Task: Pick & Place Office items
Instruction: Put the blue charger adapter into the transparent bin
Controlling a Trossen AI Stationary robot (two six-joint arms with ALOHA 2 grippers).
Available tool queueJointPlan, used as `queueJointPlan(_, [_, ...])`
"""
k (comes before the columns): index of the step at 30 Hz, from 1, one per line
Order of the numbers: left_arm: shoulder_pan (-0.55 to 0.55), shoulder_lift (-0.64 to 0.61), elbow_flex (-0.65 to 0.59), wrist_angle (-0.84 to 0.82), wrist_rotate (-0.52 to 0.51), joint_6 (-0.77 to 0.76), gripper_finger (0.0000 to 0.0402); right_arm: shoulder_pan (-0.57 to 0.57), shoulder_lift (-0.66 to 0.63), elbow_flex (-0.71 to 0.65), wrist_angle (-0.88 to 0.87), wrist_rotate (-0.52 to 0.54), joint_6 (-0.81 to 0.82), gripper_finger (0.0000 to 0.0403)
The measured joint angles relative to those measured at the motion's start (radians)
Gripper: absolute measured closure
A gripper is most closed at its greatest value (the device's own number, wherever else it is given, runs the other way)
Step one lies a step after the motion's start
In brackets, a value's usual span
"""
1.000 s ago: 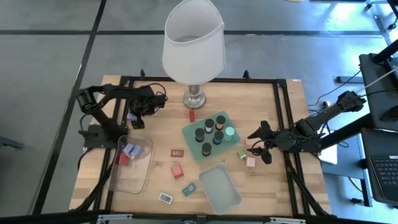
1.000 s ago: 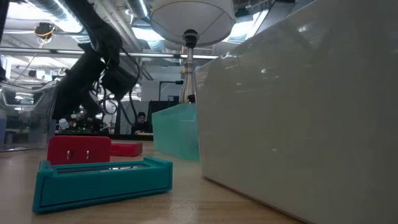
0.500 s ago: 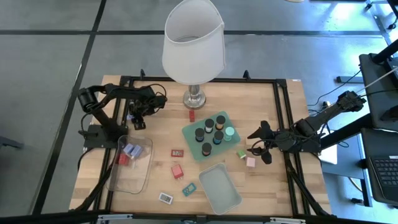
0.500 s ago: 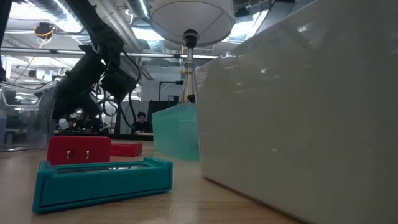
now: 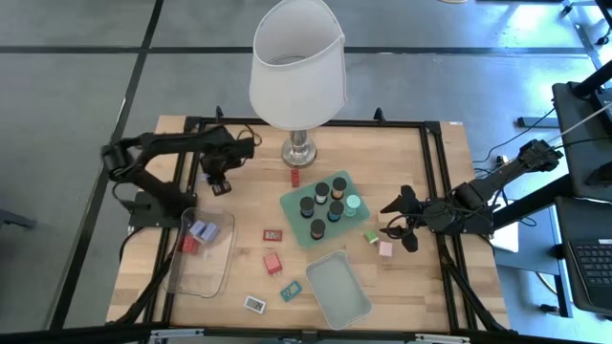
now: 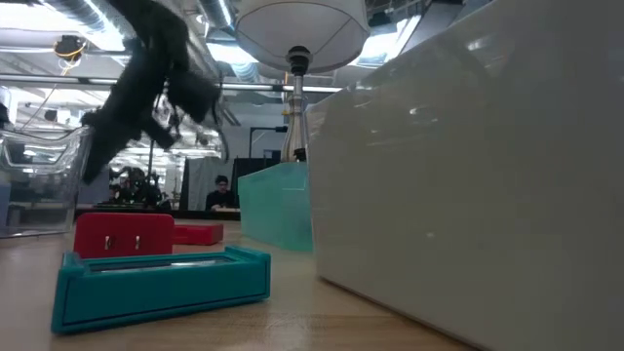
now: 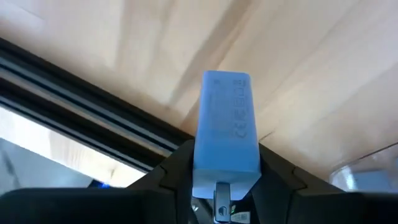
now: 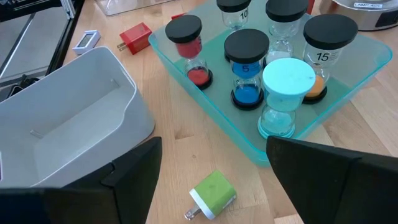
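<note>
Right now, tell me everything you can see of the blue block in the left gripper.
The blue block is a smooth, light blue plastic-looking rectangular piece with rounded corners and faint embossed marks on its face. It is clamped at one end between the left gripper's dark fingers, its free end pointing away from the wrist, held above the wooden table near the black frame rail.
</note>
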Motion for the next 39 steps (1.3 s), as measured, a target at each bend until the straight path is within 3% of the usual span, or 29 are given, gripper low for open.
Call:
queueJointPlan(7, [-0.126, -0.214, 0.046, 0.014, 0.1, -0.215, 0.0284, 0.0, 0.0, 0.0, 0.0, 0.0, 0.0, 0.0112])
queueJointPlan(16, [-0.493, -0.367, 0.046, 0.177, 0.123, -0.542, 0.0284, 0.0, 0.0, 0.0, 0.0, 0.0, 0.0, 0.0112])
queueJointPlan(25, [-0.811, -0.376, 0.047, 0.521, 0.109, -0.735, 0.0284, 0.0, 0.0, 0.0, 0.0, 0.0, 0.0, 0.0112])
queueJointPlan(35, [-1.003, -0.363, 0.047, 0.582, 0.13, -1.192, 0.0284, 0.0, 0.0, 0.0, 0.0, 0.0, 0.0, 0.0111])
queueJointPlan(39, [-1.05, -0.364, 0.047, 0.486, 0.206, -1.354, 0.0284, 0.0, 0.0, 0.0, 0.0, 0.0, 0.0, 0.0111])
